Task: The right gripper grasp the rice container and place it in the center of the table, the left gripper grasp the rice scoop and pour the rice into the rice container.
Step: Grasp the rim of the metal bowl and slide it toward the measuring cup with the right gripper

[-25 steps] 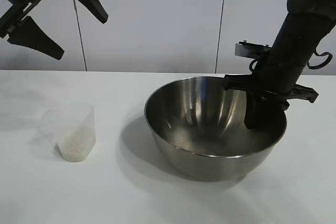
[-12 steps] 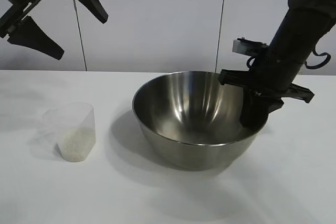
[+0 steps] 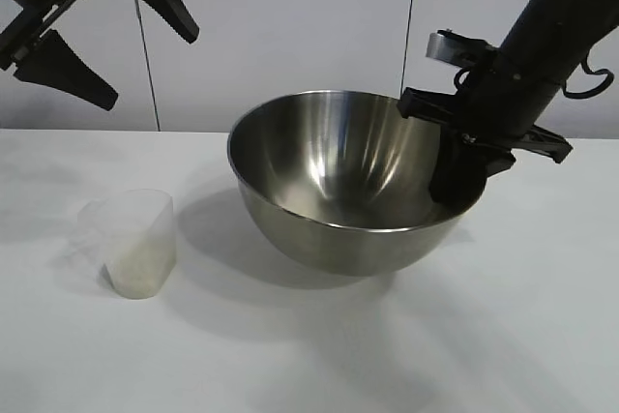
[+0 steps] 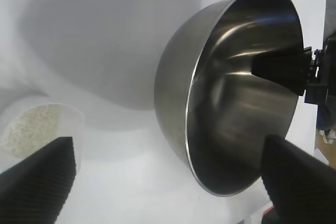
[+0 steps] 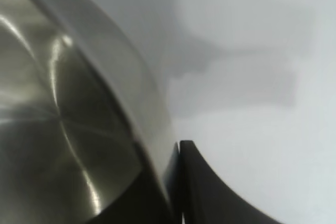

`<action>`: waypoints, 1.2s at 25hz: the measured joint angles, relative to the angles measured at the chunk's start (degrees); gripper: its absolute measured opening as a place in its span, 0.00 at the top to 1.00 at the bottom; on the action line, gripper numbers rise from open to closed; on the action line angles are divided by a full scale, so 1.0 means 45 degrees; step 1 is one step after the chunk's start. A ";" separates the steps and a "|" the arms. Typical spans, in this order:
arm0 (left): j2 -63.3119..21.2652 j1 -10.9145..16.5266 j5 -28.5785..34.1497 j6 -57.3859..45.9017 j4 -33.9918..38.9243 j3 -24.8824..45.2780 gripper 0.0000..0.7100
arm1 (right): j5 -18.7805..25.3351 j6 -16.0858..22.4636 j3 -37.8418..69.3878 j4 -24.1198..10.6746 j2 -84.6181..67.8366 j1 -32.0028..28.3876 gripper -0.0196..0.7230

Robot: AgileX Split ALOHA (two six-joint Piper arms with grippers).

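The steel rice container (image 3: 338, 171) hangs above the table (image 3: 503, 336), tilted with its right rim lowest. My right gripper (image 3: 455, 181) is shut on that right rim, one finger inside the bowl and one outside. In the right wrist view the rim (image 5: 131, 103) runs between the closed fingers (image 5: 210, 192). The clear rice scoop (image 3: 131, 244) stands upright at the left with rice (image 3: 137, 273) in its bottom. My left gripper (image 3: 145, 65) is open and empty, high at the upper left. Its wrist view shows the scoop (image 4: 37, 127) and the rice container (image 4: 231, 103) below it.
A white panelled wall (image 3: 290, 36) stands behind the table. The bowl's shadow (image 3: 222, 229) falls on the table between scoop and bowl. The white tabletop runs on in front of and to the right of the bowl.
My right gripper has lifted the rice container off the table and carried it left, tilting it. The left gripper and the scoop have not moved.
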 joint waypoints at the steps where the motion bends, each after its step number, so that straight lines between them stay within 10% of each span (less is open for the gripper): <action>1: 0.0000 0.0000 0.0000 0.0000 0.0000 0.0000 0.03 | 0.0013 -0.0028 0.0000 -0.0029 0.0000 0.0192 0.96; 22: 0.0000 0.0000 0.0000 0.0000 0.0000 0.0000 0.03 | -0.0359 0.1090 0.0000 -0.1714 0.0941 0.1535 0.95; 26: 0.0000 0.0000 0.0000 0.0000 0.0000 0.0000 0.03 | -0.0359 0.1105 0.0000 -0.1714 0.0941 0.1535 0.73; 30: 0.0000 0.0000 0.0000 0.0000 0.0000 0.0000 0.03 | 0.0248 0.1136 -0.0560 -0.1714 0.0833 0.1535 0.23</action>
